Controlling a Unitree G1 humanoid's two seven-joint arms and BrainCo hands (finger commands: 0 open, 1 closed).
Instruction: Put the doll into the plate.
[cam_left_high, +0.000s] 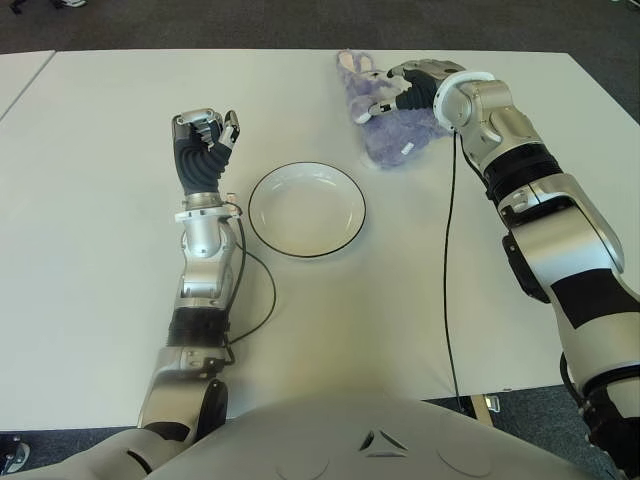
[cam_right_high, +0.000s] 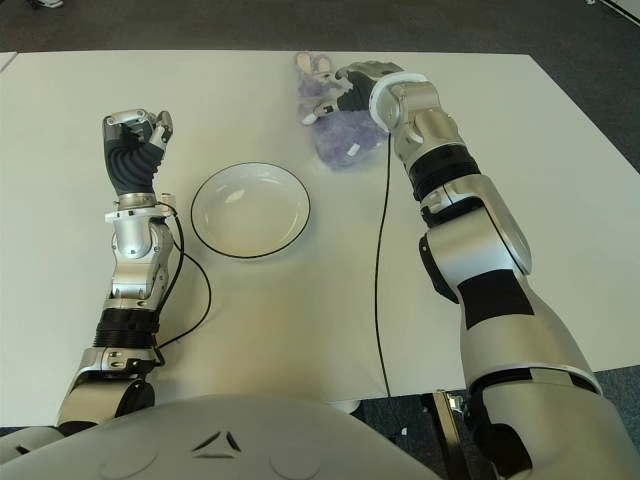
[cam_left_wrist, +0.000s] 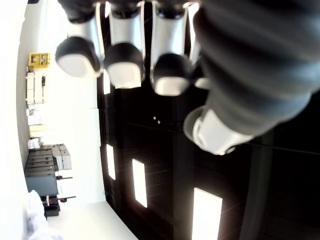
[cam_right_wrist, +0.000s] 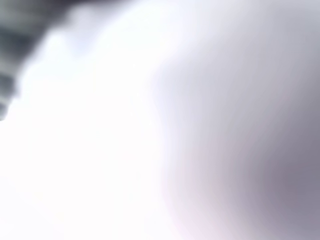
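Right hand (cam_left_high: 415, 88) is pressing on the purple doll (cam_left_high: 385, 120) at the far right of the surface (cam_left_high: 100, 250), finger closure indeterminable, plate (cam_left_high: 306, 209) lying nearer and leftward; left hand (cam_left_high: 205, 140), fingers curled empty, is idling left of the plate.

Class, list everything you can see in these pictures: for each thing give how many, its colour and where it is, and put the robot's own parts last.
doll: one, pale purple plush, on the table at the far side, right of the plate, under the right hand.
plate: one, white with a dark rim, near the middle of the table, nothing in it.
table: one, white, spanning the eye views.
cables: two, black, one along each arm.
floor: dark, beyond the table's far edge.
left hand: one, black and silver, raised left of the plate, fingers curled, holding nothing.
right hand: one, black and silver, on the doll; its grip cannot be judged.
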